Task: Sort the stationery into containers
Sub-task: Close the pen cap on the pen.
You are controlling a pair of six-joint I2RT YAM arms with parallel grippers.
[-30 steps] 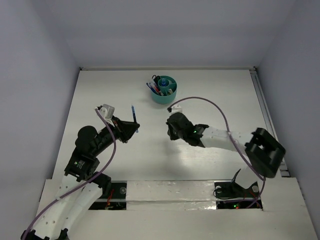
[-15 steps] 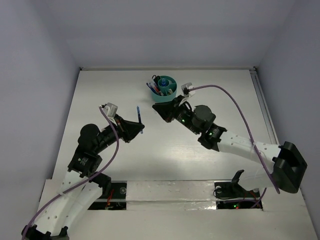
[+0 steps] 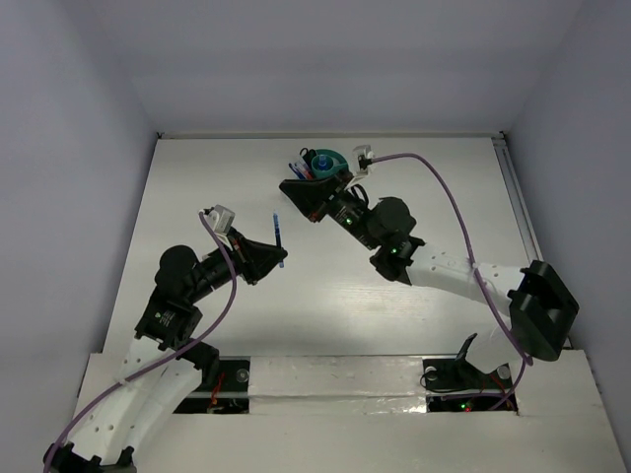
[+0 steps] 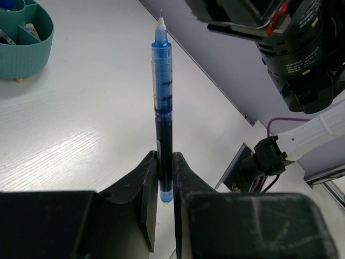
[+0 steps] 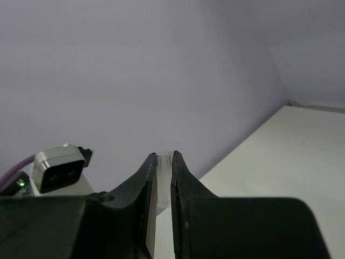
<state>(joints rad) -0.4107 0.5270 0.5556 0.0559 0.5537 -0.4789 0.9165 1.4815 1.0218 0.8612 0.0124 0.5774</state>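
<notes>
Since a second ago the right arm has swung from mid-table up high, while the left arm has only crept forward with its load.

The left gripper is closed tight on the blue pen. It clamps the pen near the tail end, so the barrel runs straight out from between the jaws with its tip pointing away. From these jaws the cup lies ahead and off to the left, well apart.

The right gripper is pinched down to a narrow slit on what looks like a pale bit, translucent and barely showing past the tips. I cannot tell what it is. From above, these jaws overlap the cup's near-left side, but they are high above the table and clear of it. The right wrist view looks at the wall, not down into the cup.

I judge this to be the delivery step: the right arm is about to drop its piece and the left arm is waiting its turn. Next I would let the right jaws fit the piece onto the pen's tip and then pull that arm clear. Only then would I bring the pen over the rim, since the two grippers would crowd each other there.
</notes>
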